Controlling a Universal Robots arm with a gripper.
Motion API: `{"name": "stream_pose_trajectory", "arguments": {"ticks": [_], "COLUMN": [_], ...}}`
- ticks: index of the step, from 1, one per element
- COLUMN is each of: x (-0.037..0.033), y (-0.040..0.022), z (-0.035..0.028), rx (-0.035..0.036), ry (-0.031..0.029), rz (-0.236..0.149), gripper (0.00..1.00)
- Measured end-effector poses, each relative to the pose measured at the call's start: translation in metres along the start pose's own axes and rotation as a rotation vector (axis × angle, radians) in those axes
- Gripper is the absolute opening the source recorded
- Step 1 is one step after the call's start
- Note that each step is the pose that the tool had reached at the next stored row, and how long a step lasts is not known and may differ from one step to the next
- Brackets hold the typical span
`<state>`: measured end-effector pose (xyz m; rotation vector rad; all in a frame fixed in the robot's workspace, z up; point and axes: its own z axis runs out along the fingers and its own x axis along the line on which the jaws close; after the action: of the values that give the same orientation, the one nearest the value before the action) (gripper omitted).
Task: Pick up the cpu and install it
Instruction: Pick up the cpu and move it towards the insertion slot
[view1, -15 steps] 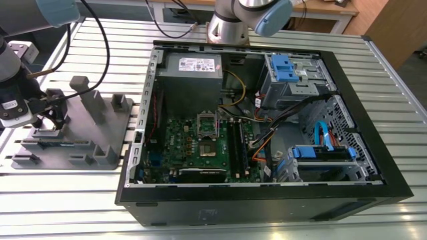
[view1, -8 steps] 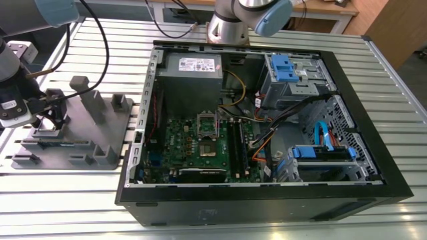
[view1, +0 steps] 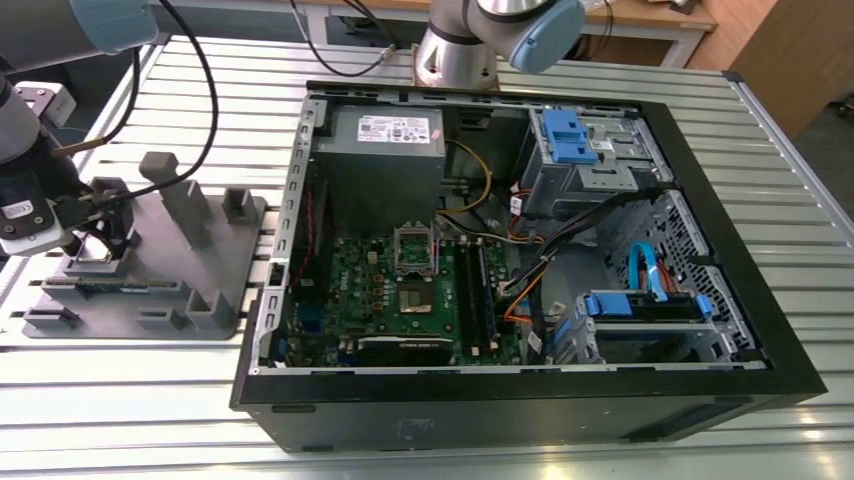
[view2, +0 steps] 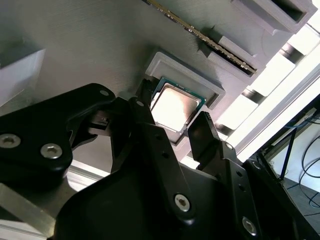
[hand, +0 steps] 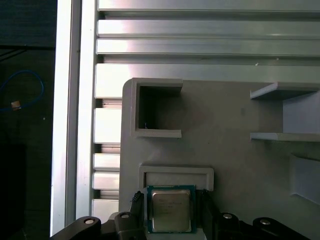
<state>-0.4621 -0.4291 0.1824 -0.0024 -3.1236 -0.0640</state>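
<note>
Claw: front and centre in the second wrist view, about half open around the cpu, with its fingers just off two opposite edges as far as I can make out.
Cpu spot: low in its little pocket on the grey holder, out on the slatted tabletop, well apart from the socket inside the pc case.
Grip worry: only thin edges to hold onto, so I reckon a slightly off-centre pinch could let the chip tilt and snag the pocket wall.
Bigger worry: a slip or a skewed chip could damage the socket contacts, just my guess.
Hard to see: finger clearance sits in shadow in the first wrist view, the claw cuts off the cpu's near edge, and the socket's frame is too small to read.
</note>
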Motion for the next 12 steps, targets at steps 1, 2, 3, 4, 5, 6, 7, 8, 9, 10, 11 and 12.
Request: {"name": "stream_pose_trajectory", "arguments": {"ticks": [1,2,3,4,5,6,7,8,9,10,11,12], "x": [0.0,0.0,0.0,0.0,0.0001,0.0001,0.0001,0.0001,0.0001,0.0001,0.0001,0.0001], "y": [0.0,0.0,0.0,0.0,0.0,0.0,0.0,0.0,0.0,0.0,0.0,0.0], "z": [0.0,0.0,0.0,0.0,0.0,0.0,0.0,0.0,0.0,0.0,0.0,0.0], "rx": [0.0,0.0,0.0,0.0,0.0,0.0,0.0,0.0,0.0,0.0,0.0,0.0], "ry": [0.0,0.0,0.0,0.0,0.0001,0.0001,0.0,0.0,0.0,0.0,0.0,-0.0001], "rz": [0.0,0.0,0.0,0.0,0.0,0.0,0.0,0.0,0.0,0.0,0.0,0.0], "gripper": [0.56,0.56,0.55,0.48,0.48,0.47,0.47,0.47,0.47,0.47,0.47,0.47]}}
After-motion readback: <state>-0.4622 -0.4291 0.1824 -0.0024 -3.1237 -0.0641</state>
